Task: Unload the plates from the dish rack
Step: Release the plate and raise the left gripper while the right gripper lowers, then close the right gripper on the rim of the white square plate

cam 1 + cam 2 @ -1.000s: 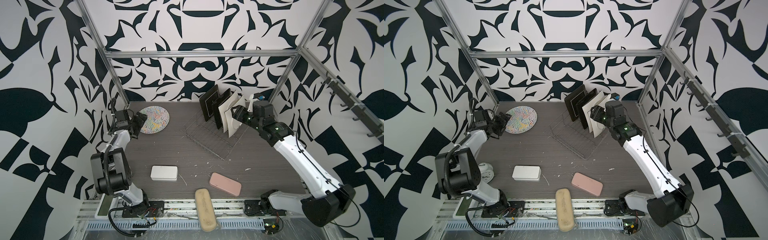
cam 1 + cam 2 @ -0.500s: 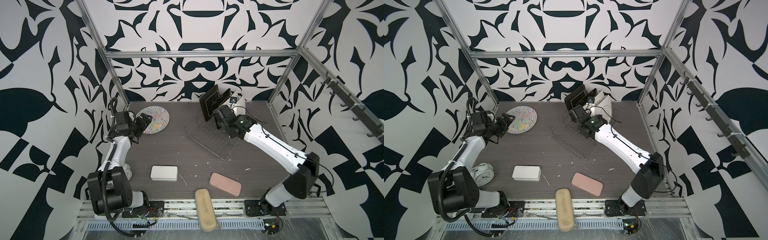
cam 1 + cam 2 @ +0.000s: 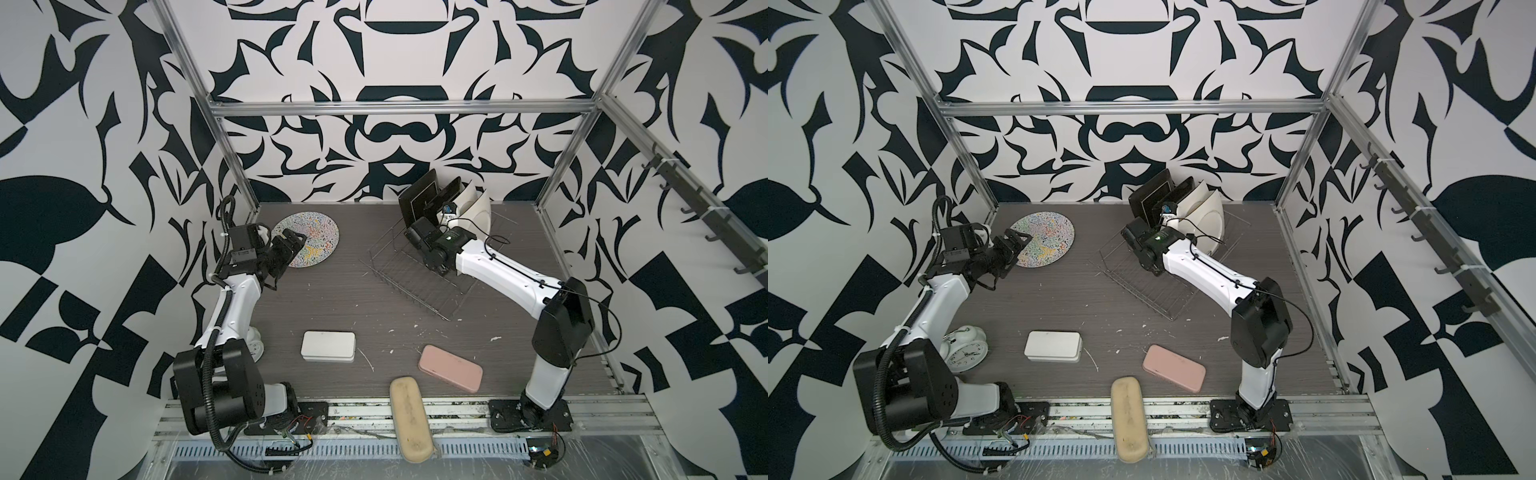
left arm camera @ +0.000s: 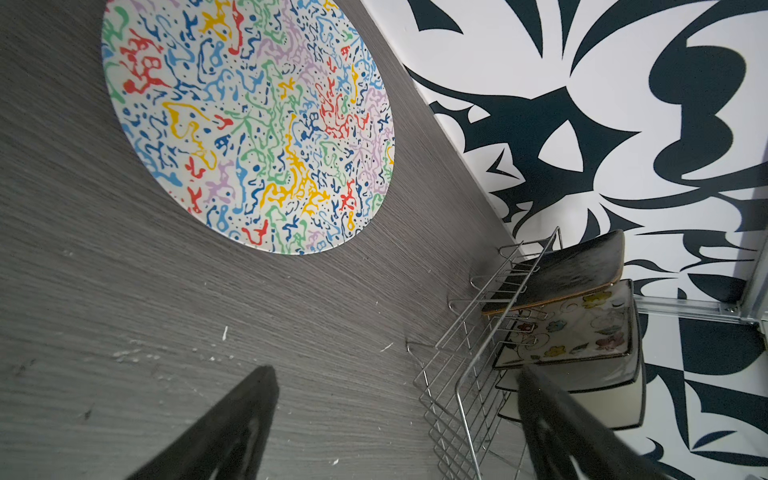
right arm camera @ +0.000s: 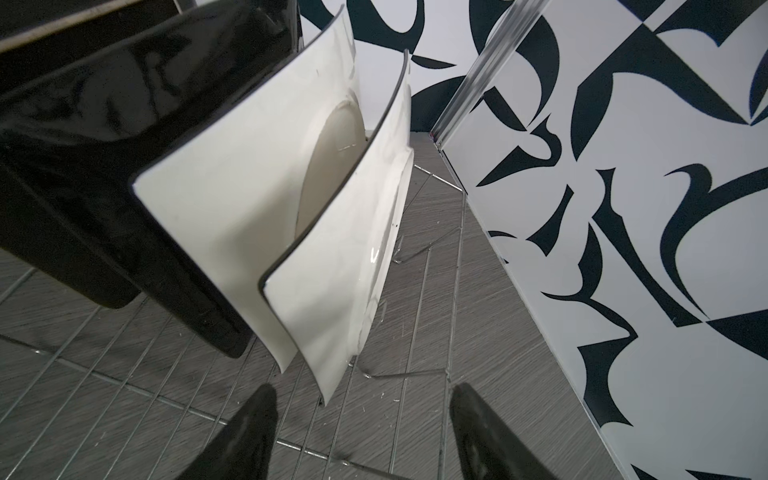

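The round squiggle plate (image 3: 311,239) (image 4: 249,124) lies flat on the table at the back left. My left gripper (image 3: 297,245) (image 4: 397,372) hovers open and empty at its near-left edge. The dish rack (image 3: 415,282) (image 3: 1142,282) holds two black square plates (image 3: 419,199) and two white-backed plates (image 3: 478,212) (image 5: 332,291), all on edge at its far end. My right gripper (image 5: 363,388) is open and empty, high over the rack's wire base just below the nearest white-backed plate. In both top views its fingers are hidden behind the wrist (image 3: 436,245).
A white tin (image 3: 328,346), a pink case (image 3: 450,368) and a beige case (image 3: 409,419) lie near the front edge. An alarm clock (image 3: 967,349) stands by the left arm's base. The back wall is close behind the rack, and the right wall carries hooks (image 3: 706,216).
The right arm swung from the right of the plates to in front of them, still well above the rack. The left gripper drifted slightly right along the round plate.
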Tool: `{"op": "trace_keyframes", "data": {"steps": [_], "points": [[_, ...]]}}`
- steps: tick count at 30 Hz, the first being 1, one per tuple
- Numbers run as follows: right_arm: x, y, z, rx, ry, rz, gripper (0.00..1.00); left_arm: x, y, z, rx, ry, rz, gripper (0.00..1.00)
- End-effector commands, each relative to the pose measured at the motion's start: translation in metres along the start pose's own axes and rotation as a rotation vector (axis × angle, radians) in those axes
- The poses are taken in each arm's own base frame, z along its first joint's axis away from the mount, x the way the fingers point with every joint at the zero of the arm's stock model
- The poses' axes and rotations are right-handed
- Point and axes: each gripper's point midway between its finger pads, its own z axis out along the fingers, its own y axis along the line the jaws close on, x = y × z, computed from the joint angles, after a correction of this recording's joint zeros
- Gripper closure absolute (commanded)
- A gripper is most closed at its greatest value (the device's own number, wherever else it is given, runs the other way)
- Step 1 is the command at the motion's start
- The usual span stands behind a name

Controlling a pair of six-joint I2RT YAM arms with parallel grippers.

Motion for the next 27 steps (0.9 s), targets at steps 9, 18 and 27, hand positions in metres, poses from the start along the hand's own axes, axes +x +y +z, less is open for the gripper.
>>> {"op": "trace_keyframes", "data": {"steps": [9, 18, 27], "points": [[-0.015, 0.012, 0.013, 0.073, -0.058, -0.010, 0.35, 0.005, -0.003, -0.009, -0.003, 0.008, 0.032, 0.06], [-0.018, 0.003, 0.021, 0.127, -0.070, -0.023, 0.44, 0.004, -0.005, -0.010, 0.007, 0.005, 0.022, 0.06], [-0.013, -0.009, 0.042, 0.173, -0.050, -0.005, 0.45, 0.001, -0.010, -0.010, 0.019, 0.005, 0.014, 0.06]]}}
